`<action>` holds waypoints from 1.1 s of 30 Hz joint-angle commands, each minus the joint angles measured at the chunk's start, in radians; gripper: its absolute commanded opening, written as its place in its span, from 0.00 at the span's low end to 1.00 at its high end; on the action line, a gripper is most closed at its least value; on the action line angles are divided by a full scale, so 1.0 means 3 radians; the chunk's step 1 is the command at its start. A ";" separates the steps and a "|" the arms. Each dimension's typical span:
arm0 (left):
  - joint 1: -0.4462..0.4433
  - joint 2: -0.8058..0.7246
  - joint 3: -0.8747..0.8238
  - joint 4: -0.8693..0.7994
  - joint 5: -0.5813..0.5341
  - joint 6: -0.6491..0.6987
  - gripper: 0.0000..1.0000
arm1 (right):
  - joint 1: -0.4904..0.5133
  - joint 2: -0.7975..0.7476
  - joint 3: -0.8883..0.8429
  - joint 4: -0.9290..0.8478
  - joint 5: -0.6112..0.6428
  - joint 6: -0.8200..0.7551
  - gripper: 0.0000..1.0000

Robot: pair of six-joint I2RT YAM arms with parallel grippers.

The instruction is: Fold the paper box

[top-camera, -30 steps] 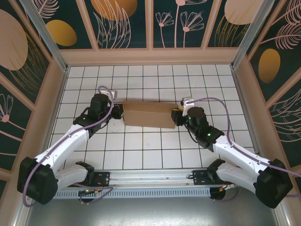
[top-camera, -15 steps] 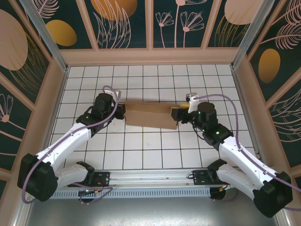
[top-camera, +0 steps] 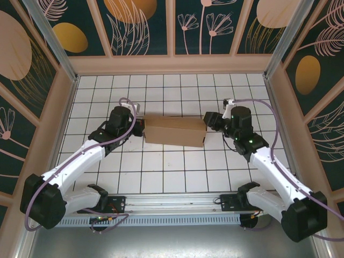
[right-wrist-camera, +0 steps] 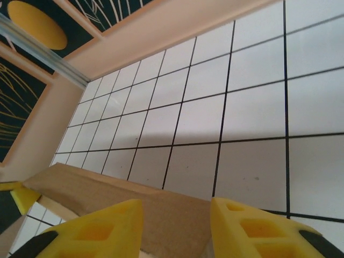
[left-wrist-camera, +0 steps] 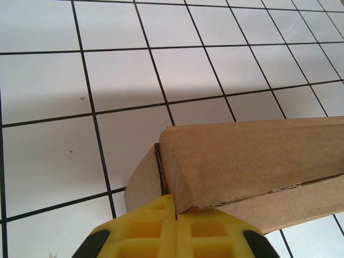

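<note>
The paper box [top-camera: 174, 131] is a closed brown cardboard block lying across the middle of the white tiled table [top-camera: 177, 172]. My left gripper [top-camera: 141, 128] is at its left end. In the left wrist view the yellow fingers [left-wrist-camera: 156, 228] are pressed together, with their tips against the lower corner of the paper box [left-wrist-camera: 252, 156]. My right gripper [top-camera: 209, 121] is at the box's right end. In the right wrist view the gripper [right-wrist-camera: 177, 226] stands open, and the top of the paper box [right-wrist-camera: 107, 188] shows in the gap between its fingers.
A raised beige rim [top-camera: 172, 64] and patterned panels wall in the table on three sides. The arms' mounting rail [top-camera: 172, 201] runs along the near edge. Bare tiles lie in front of and behind the box.
My right arm has swung right and toward the back, drawing its gripper off the box's right end. That end now looks squared off. The left gripper stays shut at the left end.
</note>
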 commanded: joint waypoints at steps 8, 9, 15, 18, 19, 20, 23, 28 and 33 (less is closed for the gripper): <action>-0.0040 0.0063 -0.0089 -0.0483 0.0106 -0.0029 0.00 | 0.0044 0.0077 -0.0235 -0.0075 -0.0047 0.0108 0.29; -0.0040 0.0055 -0.0086 -0.0482 0.0106 -0.0039 0.00 | 0.0063 0.0056 -0.0294 -0.0073 -0.0020 0.0072 0.29; -0.0039 0.0032 -0.0068 -0.0478 0.0179 -0.0114 0.05 | 0.0190 0.0026 -0.0482 -0.0089 0.0189 -0.0096 0.29; -0.0040 -0.0005 -0.0048 -0.0462 0.0254 -0.0158 0.25 | 0.0220 0.0022 -0.0499 -0.0093 0.0278 -0.0109 0.29; -0.0038 -0.0033 -0.0035 -0.0463 0.0244 -0.0187 0.31 | 0.0225 0.0023 -0.0494 -0.0101 0.0308 -0.0104 0.30; -0.0040 -0.0063 -0.0028 -0.0460 0.0235 -0.0217 0.36 | 0.0234 0.0021 -0.0481 -0.0101 0.0334 -0.0104 0.30; -0.0039 -0.0183 -0.0007 -0.0472 0.0191 -0.0287 0.45 | 0.0263 0.0020 -0.0436 -0.0101 0.0430 -0.0086 0.32; -0.0040 -0.0293 0.0032 -0.0492 0.0304 -0.0330 0.49 | 0.0286 0.0030 -0.0387 -0.0073 0.0504 -0.0051 0.32; -0.0039 -0.0380 0.0034 -0.0600 0.0301 -0.0309 0.48 | 0.0296 0.0050 -0.0356 -0.0068 0.0556 -0.0045 0.32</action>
